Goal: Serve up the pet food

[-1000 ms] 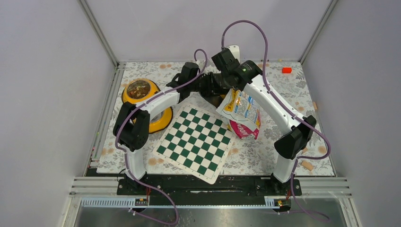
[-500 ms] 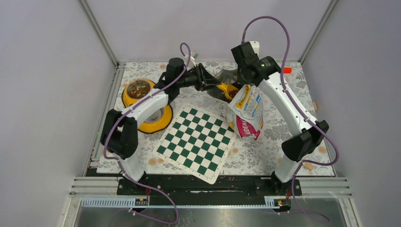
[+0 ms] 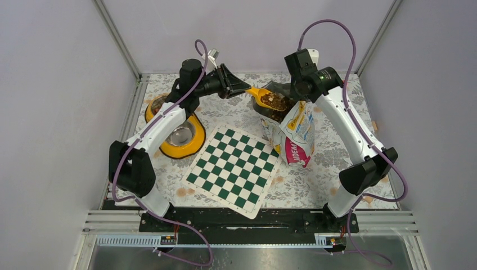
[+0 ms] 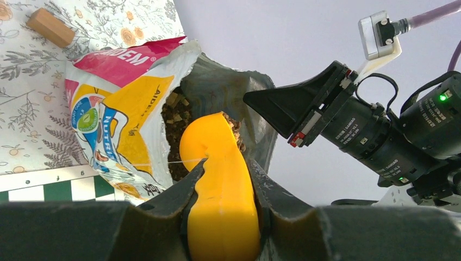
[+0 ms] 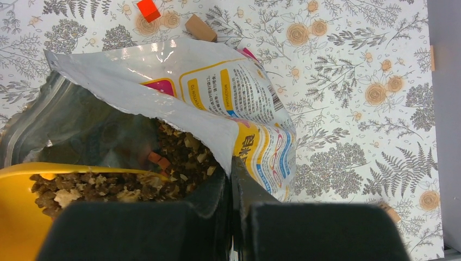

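Observation:
My left gripper (image 3: 241,89) (image 4: 225,166) is shut on the handle of a yellow scoop (image 3: 263,98) (image 4: 216,157). The scoop's bowl, full of brown and tan pet food (image 3: 275,102) (image 5: 98,187), sits at the open mouth of the food bag (image 3: 293,134) (image 4: 122,103). More pet food (image 5: 185,152) lies inside the bag. My right gripper (image 3: 299,102) (image 5: 232,169) is shut on the bag's white upper rim and holds the mouth open. At the left stands a yellow double bowl stand (image 3: 169,149): its far bowl (image 3: 159,104) holds kibble, and its near steel bowl (image 3: 181,135) looks bare.
A green and white chessboard mat (image 3: 233,164) lies in the middle, next to the bag. A red cube (image 5: 148,9) and a tan wooden block (image 5: 200,28) lie on the floral cloth beyond the bag. Another wooden block (image 4: 50,27) lies farther off. Walls close off the back and sides.
My left gripper drew back to the left and farther away, bringing the filled scoop up to the bag's mouth. The right gripper shifted right and back with the bag's rim.

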Robot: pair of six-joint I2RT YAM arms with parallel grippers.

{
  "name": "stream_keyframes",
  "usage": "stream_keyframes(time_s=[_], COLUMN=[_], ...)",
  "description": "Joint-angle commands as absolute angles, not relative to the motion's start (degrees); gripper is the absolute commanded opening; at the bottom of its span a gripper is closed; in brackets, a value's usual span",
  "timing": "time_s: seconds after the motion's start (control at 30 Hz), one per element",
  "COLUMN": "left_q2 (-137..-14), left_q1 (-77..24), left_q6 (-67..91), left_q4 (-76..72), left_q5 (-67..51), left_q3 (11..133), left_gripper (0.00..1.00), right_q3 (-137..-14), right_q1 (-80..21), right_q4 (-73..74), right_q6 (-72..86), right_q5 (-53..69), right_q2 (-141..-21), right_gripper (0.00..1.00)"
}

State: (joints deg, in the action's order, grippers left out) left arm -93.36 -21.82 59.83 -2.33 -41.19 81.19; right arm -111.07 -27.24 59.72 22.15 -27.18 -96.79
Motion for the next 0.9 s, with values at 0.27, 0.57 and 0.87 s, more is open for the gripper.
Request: stream_keyframes(time_s=[0.27,0.57,0.87], left_q2=[-87.96,-88.24,-88.78], left_q1=[-22.41,-25.34,-25.36], left_q6=[40.86,26.11,29.41], left_q4=[-6.30,-0.46,2.63], left_q5=[-39.87,-36.07,-32.05], left_q3=[83.14,85.74,86.27], left_gripper=[0.00,0.00,0.00], right_q3=[-108.50,-105.78,-103.97], right_q1=[-25.55,-23.89,-22.68], right_q4=[50.68,49.12,48.47], right_q6=[23.80,24.98,27.01], right_q5=[-24.11,-20.85,-20.15], right_q2=[-90.70,-89.42,-88.94], right_gripper=[0.00,0.00,0.00])
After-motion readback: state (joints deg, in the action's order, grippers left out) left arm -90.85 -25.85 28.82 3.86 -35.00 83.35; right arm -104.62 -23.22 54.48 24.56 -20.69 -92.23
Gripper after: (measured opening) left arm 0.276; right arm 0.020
